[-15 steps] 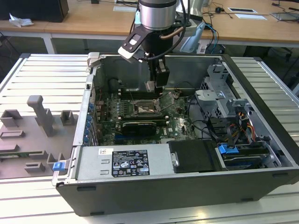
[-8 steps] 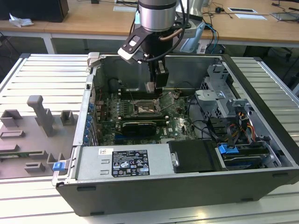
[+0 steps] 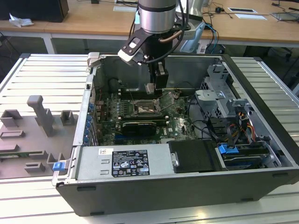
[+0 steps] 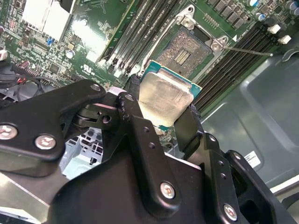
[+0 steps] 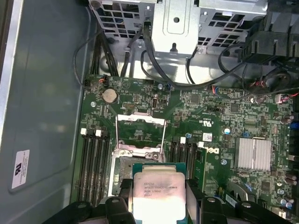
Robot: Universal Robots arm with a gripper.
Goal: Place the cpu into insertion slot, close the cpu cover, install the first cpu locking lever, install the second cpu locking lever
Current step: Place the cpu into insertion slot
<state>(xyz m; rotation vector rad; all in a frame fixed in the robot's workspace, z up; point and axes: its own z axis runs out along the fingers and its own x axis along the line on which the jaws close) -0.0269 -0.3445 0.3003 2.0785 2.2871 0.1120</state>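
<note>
We have the cpu (image 4: 166, 95) pinched between the jaws, which press on two opposite edges and leave its pale metal top and green border bare. Holding it by the edges appears to keep the underside free, so it can meet the contacts flat.

The chip hangs in the air above the motherboard (image 5: 219, 116), not yet seated. In the second wrist view the insertion slot (image 4: 184, 51) lies open beyond the chip, its grid of contacts bare. In the first wrist view the chip (image 5: 158, 196) covers part of that slot, so we judge it close to lined up but clear of the board. In the exterior view the chip (image 3: 149, 88) sits just above the socket area, with the arm coming straight down into the open computer case (image 3: 140, 196). The case lies on its side on the slatted desk (image 3: 42, 74).

The cpu cover (image 5: 140, 119) is swung back, away from the slot, with its cut-out middle showing the board beneath; that leaves the way down free. A thin locking lever (image 4: 247, 50) stands released at the slot's side, over the memory slots (image 4: 243, 44). We judge that closing the cover and setting both levers are not yet done.
</note>
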